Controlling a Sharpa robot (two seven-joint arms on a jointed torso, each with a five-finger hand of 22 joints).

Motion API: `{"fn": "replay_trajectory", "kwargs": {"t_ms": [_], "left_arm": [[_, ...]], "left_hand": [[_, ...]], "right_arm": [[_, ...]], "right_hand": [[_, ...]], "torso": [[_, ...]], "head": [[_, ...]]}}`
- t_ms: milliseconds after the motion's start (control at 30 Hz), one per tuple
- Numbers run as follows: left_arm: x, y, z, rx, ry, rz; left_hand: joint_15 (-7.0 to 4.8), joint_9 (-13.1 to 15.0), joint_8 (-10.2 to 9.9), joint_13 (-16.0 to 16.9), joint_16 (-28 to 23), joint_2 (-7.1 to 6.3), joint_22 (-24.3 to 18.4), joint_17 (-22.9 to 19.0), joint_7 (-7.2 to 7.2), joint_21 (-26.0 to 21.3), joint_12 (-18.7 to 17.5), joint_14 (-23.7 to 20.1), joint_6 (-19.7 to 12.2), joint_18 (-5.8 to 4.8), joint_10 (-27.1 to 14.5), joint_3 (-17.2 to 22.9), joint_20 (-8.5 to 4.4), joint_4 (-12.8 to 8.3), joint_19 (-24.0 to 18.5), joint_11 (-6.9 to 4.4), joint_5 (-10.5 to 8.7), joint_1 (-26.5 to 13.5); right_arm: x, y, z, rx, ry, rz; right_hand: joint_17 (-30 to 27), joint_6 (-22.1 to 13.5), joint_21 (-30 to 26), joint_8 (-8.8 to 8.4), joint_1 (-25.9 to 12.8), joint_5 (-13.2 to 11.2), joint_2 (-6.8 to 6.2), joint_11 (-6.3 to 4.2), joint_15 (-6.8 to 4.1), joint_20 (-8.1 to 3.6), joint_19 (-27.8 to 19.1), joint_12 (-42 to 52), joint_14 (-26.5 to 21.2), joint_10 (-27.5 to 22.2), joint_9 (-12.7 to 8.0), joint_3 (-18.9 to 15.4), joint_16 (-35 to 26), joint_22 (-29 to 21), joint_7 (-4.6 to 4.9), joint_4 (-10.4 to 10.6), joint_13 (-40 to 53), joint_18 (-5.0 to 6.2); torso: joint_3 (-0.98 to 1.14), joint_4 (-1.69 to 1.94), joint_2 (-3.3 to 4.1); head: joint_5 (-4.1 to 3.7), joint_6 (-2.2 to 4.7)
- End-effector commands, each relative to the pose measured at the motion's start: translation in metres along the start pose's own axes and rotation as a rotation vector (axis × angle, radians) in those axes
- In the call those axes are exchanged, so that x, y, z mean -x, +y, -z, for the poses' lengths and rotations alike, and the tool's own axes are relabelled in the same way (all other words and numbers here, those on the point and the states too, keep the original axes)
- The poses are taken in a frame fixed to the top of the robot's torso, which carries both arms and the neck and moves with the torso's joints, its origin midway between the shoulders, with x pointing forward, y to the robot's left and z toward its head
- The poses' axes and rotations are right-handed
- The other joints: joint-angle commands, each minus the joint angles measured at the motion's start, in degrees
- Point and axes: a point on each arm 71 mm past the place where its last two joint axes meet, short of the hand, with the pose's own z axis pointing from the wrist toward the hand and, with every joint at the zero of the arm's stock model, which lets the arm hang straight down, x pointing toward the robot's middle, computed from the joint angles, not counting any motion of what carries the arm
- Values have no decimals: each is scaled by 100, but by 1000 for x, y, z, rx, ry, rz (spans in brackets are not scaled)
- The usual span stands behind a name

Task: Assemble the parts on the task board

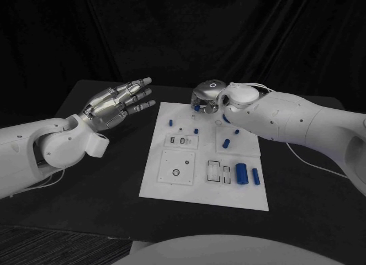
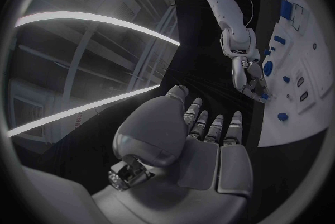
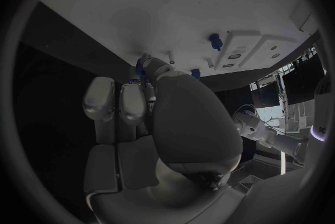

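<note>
In the head view we see the task board point(image 1: 205, 190) mid-table; our left hand point(image 1: 119, 103) hovers off its far left corner, fingers spread and holding nothing, while our right hand point(image 1: 208, 95) bends over its far edge. The left wrist view shows blue parts point(image 2: 282, 117) scattered on the board. In the right wrist view the right fingers point(image 3: 155, 65) pinch a small blue part point(image 3: 140, 67) (mostly hidden) against the board.

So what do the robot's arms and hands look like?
Both arms are smooth, rounded white shells with chunky joints. Each ends in a shiny silver metal hand: the left hand has dark gaps between its segmented fingers, and the right hand has a rounded silver back. Thin white cables trail from the right arm.
</note>
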Motion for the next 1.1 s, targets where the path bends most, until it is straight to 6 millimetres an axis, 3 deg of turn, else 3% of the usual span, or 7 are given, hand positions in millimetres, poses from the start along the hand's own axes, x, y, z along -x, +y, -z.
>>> {"fn": "replay_trajectory", "kwargs": {"t_ms": [33,233,400,633,733,900,1100], "left_arm": [[-1,-2,-1,-8,17,5],[-1,-2,-1,-6,17,6],[-1,-1,-1,-5,20,7],[-1,-1,-1,-3,19,6],[0,-1,0,-2,19,6],[1,-1,1,0,18,7],[4,-1,2,2,15,6]], "left_hand": [[42,103,95,59,77,-23,25,18,27,86,123,19,42,-130,-11,205,6,-44,29,79,111,100],[42,104,97,60,79,-22,25,18,29,85,131,20,49,-130,-9,210,6,-43,29,81,112,101],[42,104,97,60,79,-22,25,18,29,85,131,20,49,-130,-9,210,6,-43,29,81,112,101],[42,104,97,60,79,-22,25,18,29,85,131,20,49,-130,-9,210,6,-43,29,81,112,101],[42,104,97,60,79,-22,25,18,29,85,131,20,49,-130,-9,210,6,-43,29,81,112,101],[43,104,97,60,80,-22,26,18,35,87,131,21,49,-130,-9,219,8,-40,31,88,113,102],[44,104,97,62,90,-19,25,21,40,86,146,26,48,-130,-6,227,8,-37,29,96,114,102]], "right_arm": [[-3,-1,0,-14,2,7],[-4,1,-1,-11,11,5],[-6,3,-1,-11,16,4],[-7,-1,0,-35,29,2],[-8,-4,2,-46,23,2],[-3,-12,10,-64,-8,2],[22,-30,30,-73,-123,8]], "right_hand": [[70,41,132,32,-43,191,75,-54,34,27,25,1,26,148,224,219,60,114,89,-19,75,-273],[66,26,131,18,-58,185,73,-53,38,31,23,-11,22,139,223,220,57,118,91,-13,74,-273],[68,-397,115,-265,-101,183,19,0,76,67,2,-184,4,-115,103,303,60,143,87,6,59,-271],[-139,-1496,-74,-324,-194,72,-103,70,142,144,-149,-260,-129,-1513,-278,201,-82,39,-470,-76,43,-229],[-343,-2575,-296,-363,-222,-56,-58,36,139,153,-318,-239,-283,-2218,-522,-160,-220,-108,-672,-133,50,-184],[-498,-2966,-503,-389,-152,-98,-123,41,155,164,-453,-253,-400,-2742,-588,-592,-316,-236,-718,40,27,-143],[-585,-2786,-700,-347,-132,-176,-162,95,192,186,-526,48,-438,-2110,-563,-862,-351,-341,-623,496,94,-104]], "torso": [[-3,8,-2],[-6,8,-2],[-7,4,-2],[-4,2,-5],[-3,4,-4],[-3,3,-5],[2,-10,-10]], "head": [[-15,-7],[-18,-8],[-4,-20],[3,-35],[8,-36],[17,-22],[40,-1]]}}
